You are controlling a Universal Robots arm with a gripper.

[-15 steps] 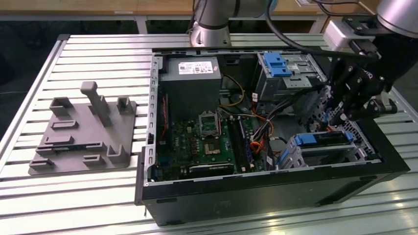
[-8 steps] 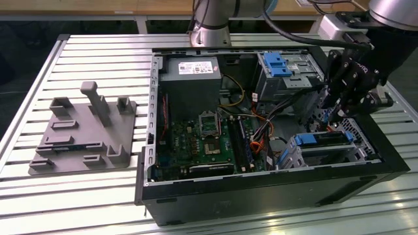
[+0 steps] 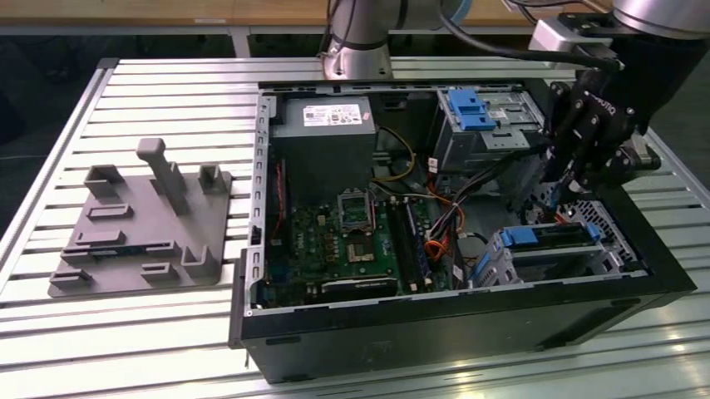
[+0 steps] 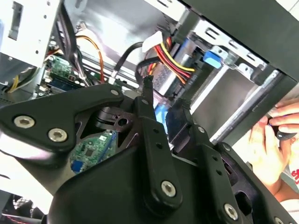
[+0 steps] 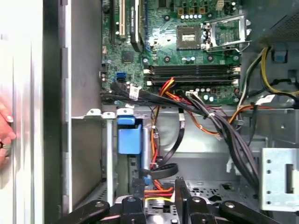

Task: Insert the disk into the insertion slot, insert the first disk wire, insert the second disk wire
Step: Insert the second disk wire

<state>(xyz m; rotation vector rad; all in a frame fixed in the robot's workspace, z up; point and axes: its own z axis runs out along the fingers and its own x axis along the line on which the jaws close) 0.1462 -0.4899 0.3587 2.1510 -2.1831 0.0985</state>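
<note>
Cables crowd the tool (image 4: 163, 95), whose fingers are part open and empty beside the disk (image 3: 551, 236), already seated in the insertion slot (image 3: 604, 218); snagging the red-yellow bundle (image 4: 174, 59) risks misalignment.

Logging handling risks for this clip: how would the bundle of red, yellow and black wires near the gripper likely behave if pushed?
The bundle of red, yellow and black wires curves loosely toward its white connector, so it would probably bend aside rather than resist. It looks thin and likely light. It runs beside other cables by the gripper, so it may snag.
</note>
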